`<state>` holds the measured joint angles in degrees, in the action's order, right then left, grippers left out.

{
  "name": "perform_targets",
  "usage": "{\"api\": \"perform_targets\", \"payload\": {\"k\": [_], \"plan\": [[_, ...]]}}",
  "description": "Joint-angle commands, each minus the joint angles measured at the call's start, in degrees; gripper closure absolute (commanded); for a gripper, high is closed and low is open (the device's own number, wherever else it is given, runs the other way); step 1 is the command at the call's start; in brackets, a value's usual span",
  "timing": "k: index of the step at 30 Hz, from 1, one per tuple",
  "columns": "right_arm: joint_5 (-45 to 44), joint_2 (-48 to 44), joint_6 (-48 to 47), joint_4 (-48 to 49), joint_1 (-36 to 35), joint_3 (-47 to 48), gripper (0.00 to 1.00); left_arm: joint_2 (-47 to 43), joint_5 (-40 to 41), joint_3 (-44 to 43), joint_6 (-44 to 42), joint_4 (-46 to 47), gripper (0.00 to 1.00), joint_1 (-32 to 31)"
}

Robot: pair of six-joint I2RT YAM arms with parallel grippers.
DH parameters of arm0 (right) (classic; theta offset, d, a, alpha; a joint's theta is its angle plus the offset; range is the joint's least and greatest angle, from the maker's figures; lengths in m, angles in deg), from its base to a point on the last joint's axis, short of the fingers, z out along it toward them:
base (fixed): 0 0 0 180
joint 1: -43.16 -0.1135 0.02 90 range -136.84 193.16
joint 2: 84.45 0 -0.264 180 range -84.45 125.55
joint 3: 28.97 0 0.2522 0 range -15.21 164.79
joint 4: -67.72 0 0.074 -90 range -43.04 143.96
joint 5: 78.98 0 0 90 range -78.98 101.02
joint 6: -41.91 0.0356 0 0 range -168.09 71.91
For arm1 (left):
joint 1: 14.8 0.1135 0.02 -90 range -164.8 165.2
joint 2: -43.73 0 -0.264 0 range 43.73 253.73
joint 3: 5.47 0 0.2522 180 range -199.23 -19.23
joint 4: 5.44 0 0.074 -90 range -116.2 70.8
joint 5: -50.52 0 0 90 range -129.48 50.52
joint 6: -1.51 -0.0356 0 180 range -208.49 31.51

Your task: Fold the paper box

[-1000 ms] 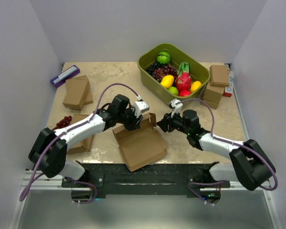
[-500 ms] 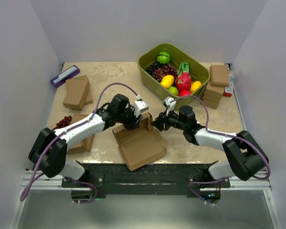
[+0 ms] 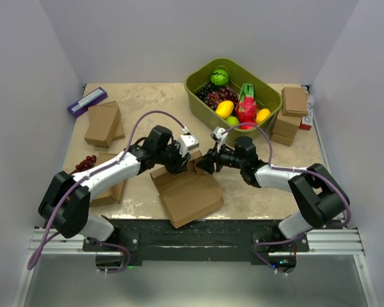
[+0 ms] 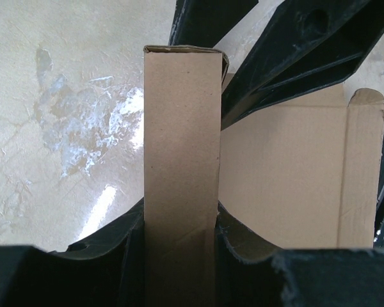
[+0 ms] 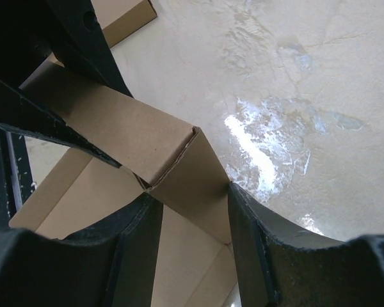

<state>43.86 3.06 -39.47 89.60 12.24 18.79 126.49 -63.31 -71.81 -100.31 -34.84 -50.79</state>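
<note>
Cardboard wall of paper box (image 3: 192,195) clamped in left gripper (image 3: 182,165); right gripper (image 3: 202,165) straddles its corner, grip unclear. Hold L firm, R folds along crease.

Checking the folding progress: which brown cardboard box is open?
The paper box at the near centre: spread open, inside showing, one wall raised. The smaller boxes around it are closed.

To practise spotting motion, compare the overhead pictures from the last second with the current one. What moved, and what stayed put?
The right gripper swung left toward the other arm, and its fingers now straddle the raised far wall of the paper box. Whether it pinches the wall is unclear. The left gripper stayed clamped on that same wall, and the box itself did not shift.
</note>
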Motion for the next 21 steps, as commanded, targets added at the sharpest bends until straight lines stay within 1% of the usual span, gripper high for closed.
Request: {"api": "perform_targets", "payload": {"k": [1,4,9,15,20,21], "plan": [[1.3,1.3,-2.3,6.1,-0.2,4.1,0.52,0.1,-8.6,0.7,-1.6,0.1,0.72,-0.6],[2.5,2.7,-2.2,6.8,-0.2,5.1,0.53,0.2,-8.9,0.6,-1.9,0.0,0.72,-0.6],[1.3,2.9,-1.9,7.0,-0.4,4.9,0.60,0.3,-8.1,0.5,-1.6,0.1,0.72,-0.6],[-8.4,2.4,-3.3,5.1,-3.8,4.1,0.72,0.3,-6.9,0.3,-1.1,0.3,0.72,-0.6],[-16.8,1.7,-5.3,2.7,-6.7,3.5,0.78,-0.3,-5.2,0.4,-0.5,0.7,0.72,-0.6],[-20.1,1.5,-6.1,2.0,-7.1,3.4,0.79,-0.5,-4.5,0.4,-0.3,0.9,0.72,-0.6]]}}
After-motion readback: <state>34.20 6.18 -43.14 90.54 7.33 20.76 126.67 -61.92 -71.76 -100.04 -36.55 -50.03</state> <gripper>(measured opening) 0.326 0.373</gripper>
